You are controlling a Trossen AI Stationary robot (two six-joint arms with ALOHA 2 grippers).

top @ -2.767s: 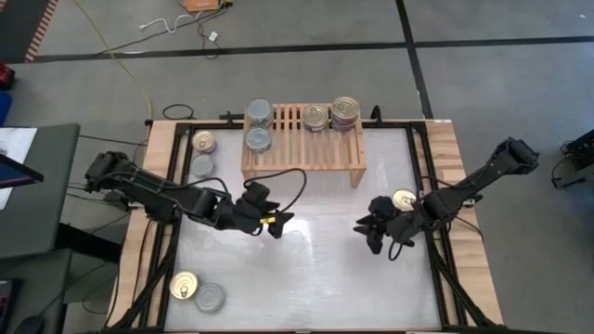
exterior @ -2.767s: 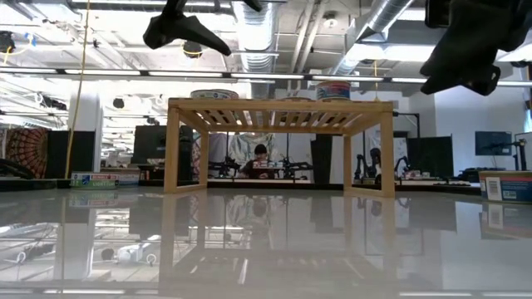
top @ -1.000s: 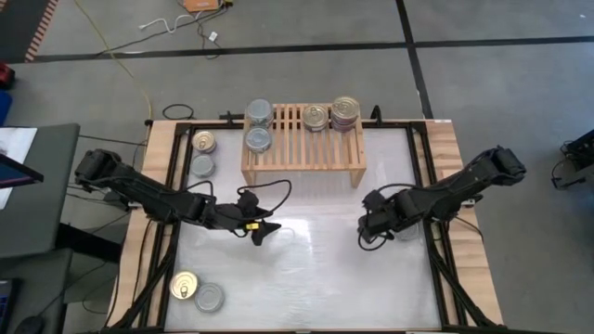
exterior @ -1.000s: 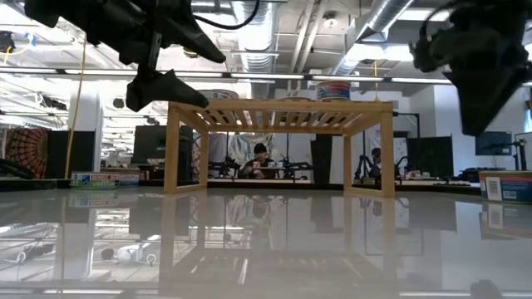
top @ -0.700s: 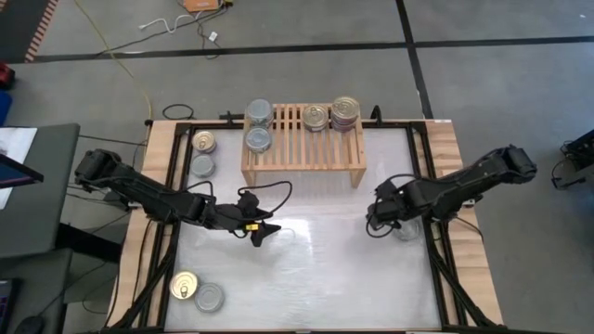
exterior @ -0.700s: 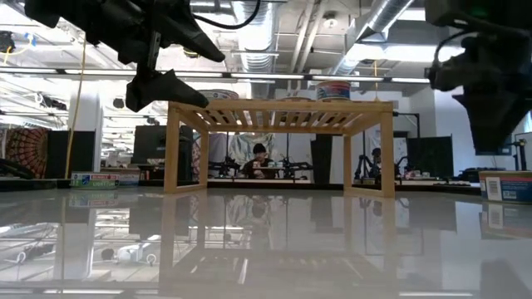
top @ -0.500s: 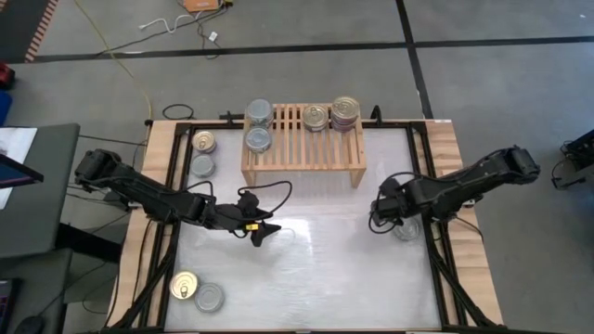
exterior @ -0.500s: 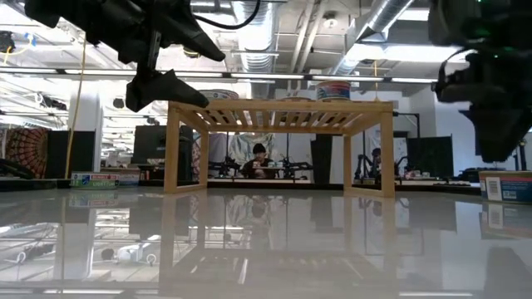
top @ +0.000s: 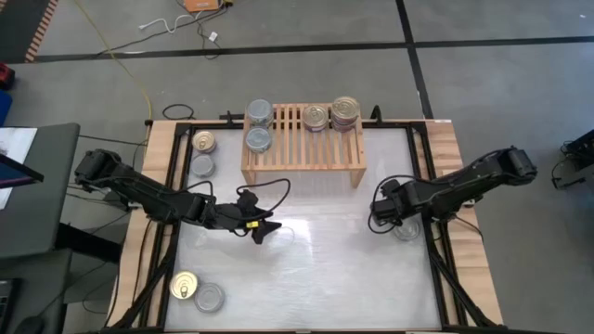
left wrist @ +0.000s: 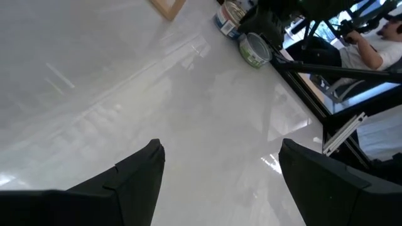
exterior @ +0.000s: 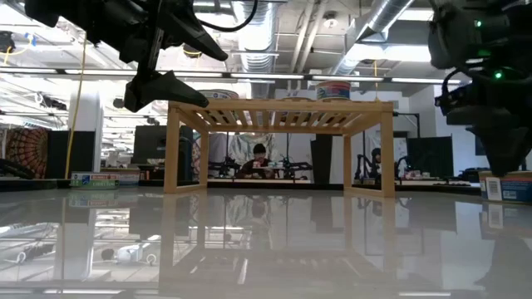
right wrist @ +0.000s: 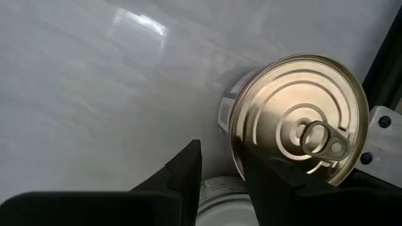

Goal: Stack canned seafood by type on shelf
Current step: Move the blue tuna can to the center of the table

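Tins of seafood lie in several groups. On the slatted top of the wooden shelf, which stands at the far middle of the white table, there are two silver-topped lots at its left end, one at the back and one at the front. A gold-lidded tin and a taller gold-topped stack sit toward its right end at the back. Off the shelf, a gold tin and a silver tin stand one behind the other just left of the shelf. Another gold tin and silver tin stand side by side at the near left corner. One more tin stands near the table's right edge, beside the tip of the right arm. The right wrist view shows a gold pull-tab tin close against the right gripper, with a labelled object low in the frame that cannot be identified. This gripper is partly open. The left gripper hangs above bare table in front of the shelf's left leg, well clear of every tin, spread wide with nothing in it. In the low view a person is seated in the room beyond the shelf.
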